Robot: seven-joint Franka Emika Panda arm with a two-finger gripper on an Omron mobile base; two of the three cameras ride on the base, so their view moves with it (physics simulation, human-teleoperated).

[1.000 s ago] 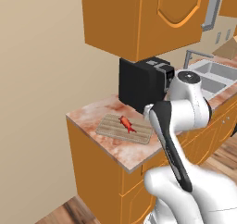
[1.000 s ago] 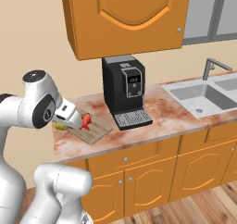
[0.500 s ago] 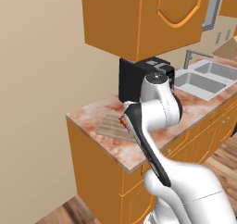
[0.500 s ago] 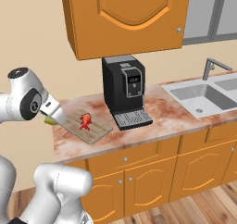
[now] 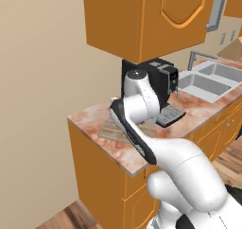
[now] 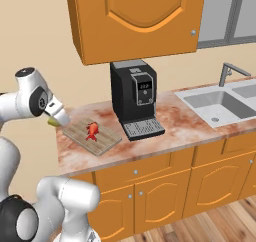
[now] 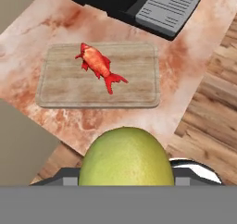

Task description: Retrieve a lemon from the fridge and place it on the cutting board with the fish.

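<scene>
Above the left end of a marble-patterned counter (image 6: 150, 146), a white robot arm carries the lemon (image 7: 126, 157) in its gripper (image 6: 56, 117). Seen from the hand camera, the yellow-green fruit sits low and close, its sides hidden — so the fingers appear clamped on the lemon, though the contact itself is out of sight. Below and ahead lies the cutting board (image 7: 60, 86), pale wood, with the fish (image 7: 98, 64), red-orange, lying diagonally across its middle. A black coffee machine (image 6: 135, 98) stands just beside the board, and a steel sink (image 6: 215, 102) is farther along.

To place the fruit well, the arm should probably come further over the board, aim for the bare wood beside the fish rather than on it, lower until the lemon nearly touches, then release gently — a round fruit may roll off if dropped from height.
</scene>
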